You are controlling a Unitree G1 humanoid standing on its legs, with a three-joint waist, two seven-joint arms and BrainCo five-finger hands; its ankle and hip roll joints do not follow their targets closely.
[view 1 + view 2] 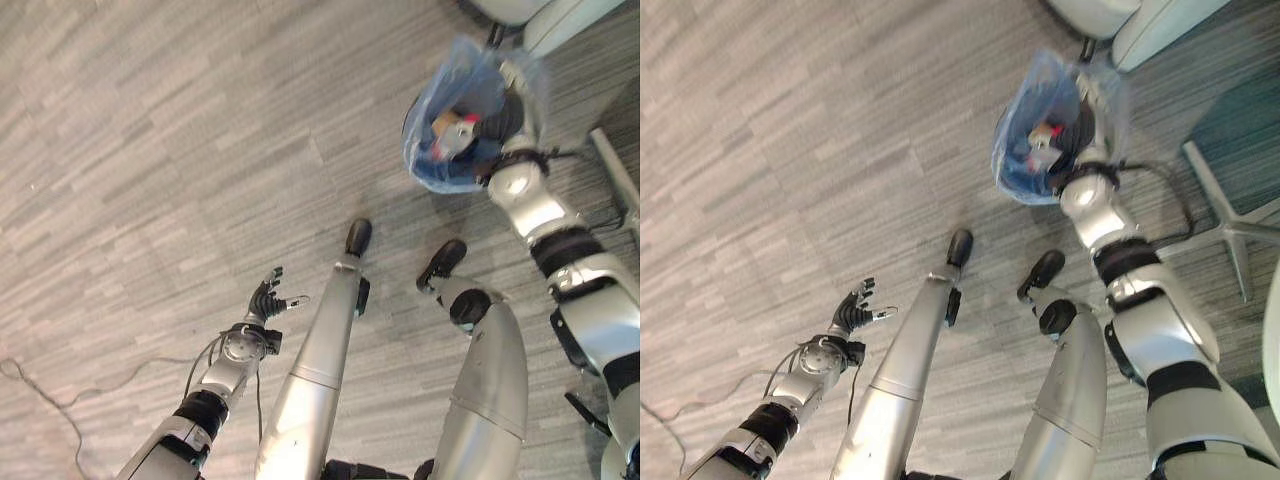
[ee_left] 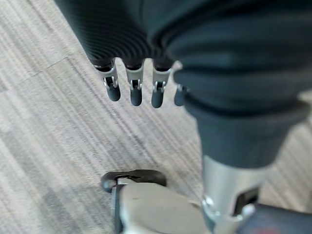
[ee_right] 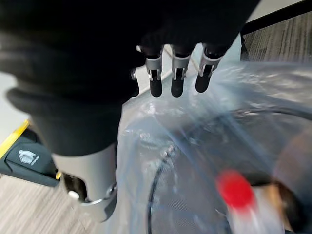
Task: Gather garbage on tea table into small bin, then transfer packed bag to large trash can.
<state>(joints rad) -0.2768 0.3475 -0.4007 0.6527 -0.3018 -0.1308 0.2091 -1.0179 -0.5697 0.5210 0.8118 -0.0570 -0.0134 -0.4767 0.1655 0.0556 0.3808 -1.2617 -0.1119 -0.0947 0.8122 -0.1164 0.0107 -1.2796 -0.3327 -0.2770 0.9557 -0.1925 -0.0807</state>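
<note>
Right hand [image 3: 175, 73] grips the translucent blue bag [image 1: 440, 165] (red-capped rubbish inside); left hand [image 1: 268, 298] relaxed.

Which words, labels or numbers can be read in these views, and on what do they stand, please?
None can be read.
Dark box: a white mark, too blurred to read.
Bottle in the bag: its label is blurred.
Bag: no print to be seen.
</note>
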